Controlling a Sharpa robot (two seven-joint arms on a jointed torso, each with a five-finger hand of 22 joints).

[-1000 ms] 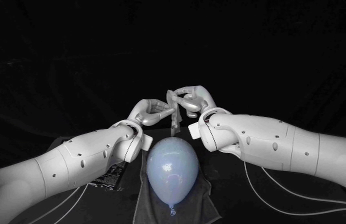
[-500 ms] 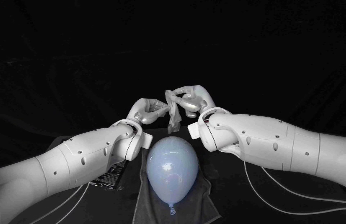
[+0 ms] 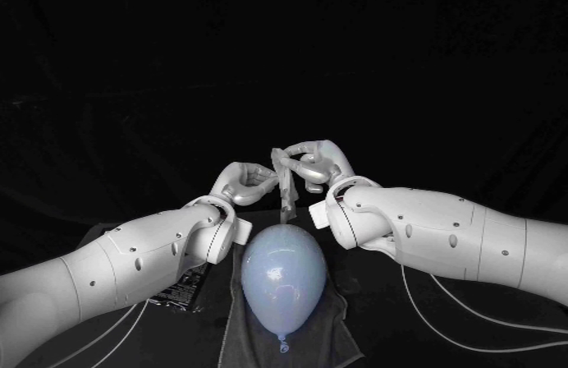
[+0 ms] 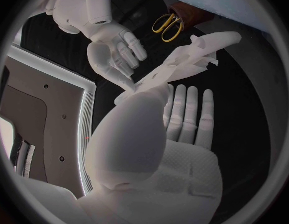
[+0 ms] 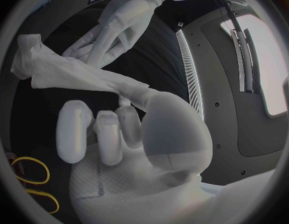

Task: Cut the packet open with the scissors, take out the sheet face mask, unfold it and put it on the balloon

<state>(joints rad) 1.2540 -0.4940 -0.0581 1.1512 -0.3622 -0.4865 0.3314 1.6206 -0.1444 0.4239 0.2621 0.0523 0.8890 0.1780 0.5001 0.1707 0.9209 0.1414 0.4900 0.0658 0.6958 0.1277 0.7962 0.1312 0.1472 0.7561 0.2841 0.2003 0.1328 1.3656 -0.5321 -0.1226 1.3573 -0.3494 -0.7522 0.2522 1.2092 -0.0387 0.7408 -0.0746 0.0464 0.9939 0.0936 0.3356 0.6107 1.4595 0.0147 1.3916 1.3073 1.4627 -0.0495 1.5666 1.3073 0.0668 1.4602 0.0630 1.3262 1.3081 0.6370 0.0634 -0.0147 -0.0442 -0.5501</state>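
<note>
Both hands meet above the far end of the pale blue balloon (image 3: pixel 284 273), which lies on a dark cloth (image 3: pixel 337 335). Between them hangs the folded white sheet face mask (image 3: pixel 288 194). My right hand (image 3: pixel 315 164) pinches its upper part between thumb and fingers. My left hand (image 3: pixel 246 183) is close to it on the other side. In the left wrist view the mask (image 4: pixel 188 59) runs out past my left thumb, and the right hand's fingertips (image 4: pixel 127 84) meet it there. In the right wrist view the mask (image 5: pixel 69 72) stretches from my right thumb toward the left hand (image 5: pixel 113 30).
The opened dark packet (image 3: pixel 181 290) lies under my left forearm, beside the balloon. The yellow-handled scissors (image 4: pixel 168 26) lie on the table on the near side of the hands, also seen as scissors (image 5: pixel 29 181) in the right wrist view. Both forearms flank the balloon closely.
The hanging lower end of the mask has swung a little from side to side. Both hands have stayed almost in place, the right still holding the mask.
</note>
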